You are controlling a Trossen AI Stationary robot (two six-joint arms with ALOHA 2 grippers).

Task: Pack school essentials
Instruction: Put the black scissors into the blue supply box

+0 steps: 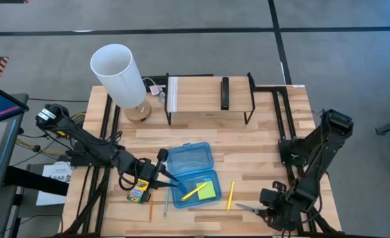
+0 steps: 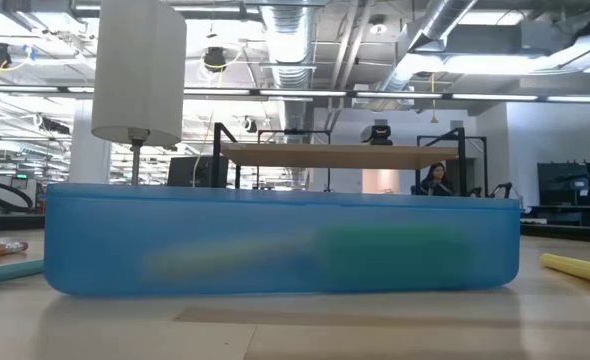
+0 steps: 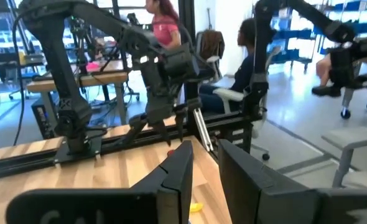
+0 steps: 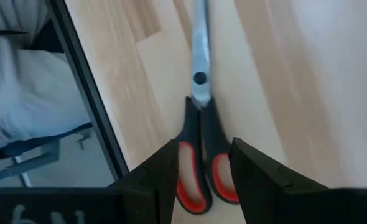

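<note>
At the near right corner of the wooden table (image 1: 261,132), the right gripper (image 4: 202,165) is lowered over the red-handled scissors (image 4: 199,130), fingers spread to either side of the handle loops and not yet closed, presumably set for a grasp around the handles; the closed blades point away from the gripper, along the table toward the case. Near the table's middle front, the blue translucent plastic case (image 1: 192,175) lies open, lid folded back on the far side, so items can be dropped straight into the near tray. Inside that tray a yellow pencil (image 1: 194,192) and the lime-green sticky-note pad (image 1: 207,190) are seen. The left gripper (image 1: 170,178) is held well above the case's left edge, fingers nearly closed. Outside the case, the yellow-green crayon box (image 1: 139,191) lies just left of it, an orange pencil (image 1: 151,210) and a light blue pencil (image 1: 166,203) lie near the front-left, and another yellow pencil (image 1: 231,195) lies just right of the case. A white-shaded lamp (image 1: 120,76) and a small shelf rack (image 1: 208,99) stand at the far side. Packing is judged partly done.
</note>
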